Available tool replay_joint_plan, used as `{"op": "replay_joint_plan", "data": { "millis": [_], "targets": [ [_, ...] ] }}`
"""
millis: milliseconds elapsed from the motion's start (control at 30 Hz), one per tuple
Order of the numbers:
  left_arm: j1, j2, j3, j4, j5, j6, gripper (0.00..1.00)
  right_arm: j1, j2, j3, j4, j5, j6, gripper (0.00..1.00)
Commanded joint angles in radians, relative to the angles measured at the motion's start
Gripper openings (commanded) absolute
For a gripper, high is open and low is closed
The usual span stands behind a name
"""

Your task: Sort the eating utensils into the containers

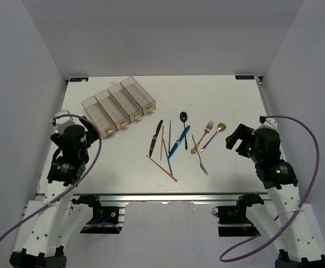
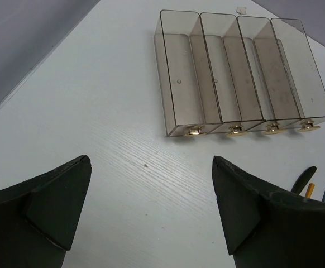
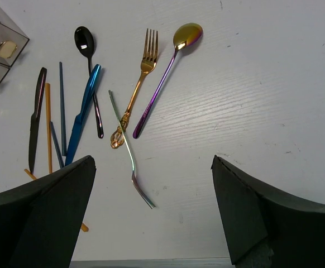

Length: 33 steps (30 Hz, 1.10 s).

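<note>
Beyond the left end effector's wide-spread dark fingers, a row of four joined clear-grey rectangular plastic bins with yellow near-end tags rests on the white surface.

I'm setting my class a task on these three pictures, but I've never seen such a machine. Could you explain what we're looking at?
You are looking at two robot arms bolted at the near edge of a table. Each ends in a two-finger gripper. The wide picture looks down from above and behind them. In it, the left gripper sits near four joined clear bins, all empty. The other two pictures come from a camera on each wrist, so the dark shapes at the bottom are that arm's own fingers. The right gripper faces loose cutlery: knives, forks, spoons and chopsticks. Both grippers are open and hold nothing.
</note>
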Motion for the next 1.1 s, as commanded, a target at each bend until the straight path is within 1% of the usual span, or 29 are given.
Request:
{"op": "replay_joint_plan", "data": {
  "millis": [0, 133, 233, 267, 333, 400, 433, 467, 533, 567, 600, 667, 700, 733, 767, 800, 833, 867, 900, 933, 967, 1000, 1033, 1067],
  "targets": [
    [0.002, 0.003, 0.011, 0.011, 0.022, 0.002, 0.98, 0.002, 0.015, -0.021, 0.061, 0.007, 0.027, 0.89],
    [0.002, 0.003, 0.007, 0.022, 0.039, 0.005, 0.98, 0.002, 0.023, -0.033, 0.086, -0.012, 0.032, 0.89],
    [0.001, 0.026, 0.002, 0.037, 0.089, 0.015, 0.98, 0.002, 0.014, -0.031, 0.089, -0.027, 0.033, 0.89],
    [0.001, 0.035, 0.001, 0.045, 0.131, 0.020, 0.98, 0.002, 0.007, -0.036, 0.101, -0.038, 0.035, 0.89],
    [0.002, 0.063, 0.011, 0.054, 0.162, 0.022, 0.98, 0.000, -0.014, -0.051, 0.112, -0.047, 0.035, 0.90],
    [0.001, 0.122, 0.025, 0.072, 0.246, 0.011, 0.98, 0.000, -0.020, -0.056, 0.114, -0.045, 0.035, 0.89],
    [-0.002, 0.152, 0.057, 0.076, 0.281, 0.003, 0.98, 0.000, -0.020, -0.053, 0.109, -0.044, 0.032, 0.89],
    [-0.037, 0.225, 0.079, 0.077, 0.304, -0.009, 0.98, 0.000, -0.019, -0.048, 0.101, -0.039, 0.027, 0.89],
    [-0.122, 0.308, 0.154, 0.079, 0.262, -0.052, 0.98, 0.000, -0.011, -0.034, 0.078, -0.035, 0.009, 0.89],
    [-0.216, 0.393, 0.180, 0.082, 0.242, -0.066, 0.98, 0.000, -0.011, -0.031, 0.075, -0.027, 0.001, 0.89],
    [-0.255, 0.440, 0.204, 0.095, 0.235, -0.083, 0.98, 0.000, -0.013, -0.030, 0.068, -0.018, -0.008, 0.89],
    [-0.345, 0.526, 0.270, 0.144, 0.266, -0.092, 0.98, 0.002, -0.016, -0.021, 0.052, 0.008, -0.020, 0.89],
    [-0.366, 0.611, 0.292, 0.161, 0.280, -0.087, 0.98, 0.000, -0.023, -0.019, 0.048, 0.010, -0.022, 0.89],
    [-0.395, 0.655, 0.310, 0.181, 0.344, -0.080, 0.98, 0.000, -0.032, -0.024, 0.052, 0.011, -0.023, 0.89],
    [-0.404, 0.696, 0.342, 0.242, 0.394, -0.048, 0.97, 0.000, -0.039, -0.030, 0.058, 0.001, -0.024, 0.89],
    [-0.415, 0.778, 0.361, 0.264, 0.439, -0.025, 0.96, 0.002, -0.043, -0.036, 0.070, -0.009, -0.025, 0.89],
    [-0.448, 0.820, 0.388, 0.272, 0.476, 0.001, 0.95, 0.002, -0.046, -0.041, 0.084, -0.019, -0.025, 0.89],
    [-0.472, 0.863, 0.448, 0.264, 0.466, 0.033, 0.95, 0.000, -0.045, -0.048, 0.089, -0.044, -0.025, 0.89],
    [-0.493, 0.905, 0.485, 0.246, 0.444, 0.105, 0.95, 0.000, -0.036, -0.048, 0.090, -0.056, -0.025, 0.89],
    [-0.519, 0.984, 0.520, 0.225, 0.418, 0.138, 0.95, 0.002, -0.030, -0.051, 0.092, -0.071, -0.025, 0.89],
    [-0.559, 1.023, 0.551, 0.200, 0.378, 0.171, 0.94, 0.002, -0.026, -0.053, 0.094, -0.094, -0.027, 0.89],
    [-0.573, 1.060, 0.600, 0.197, 0.372, 0.222, 0.93, 0.000, -0.020, -0.054, 0.097, -0.104, -0.033, 0.89],
    [-0.591, 1.124, 0.620, 0.195, 0.372, 0.239, 0.92, 0.000, -0.020, -0.059, 0.098, -0.108, -0.034, 0.89],
    [-0.597, 1.152, 0.637, 0.201, 0.384, 0.273, 0.87, 0.000, -0.020, -0.062, 0.104, -0.107, -0.040, 0.89]
  ]
}}
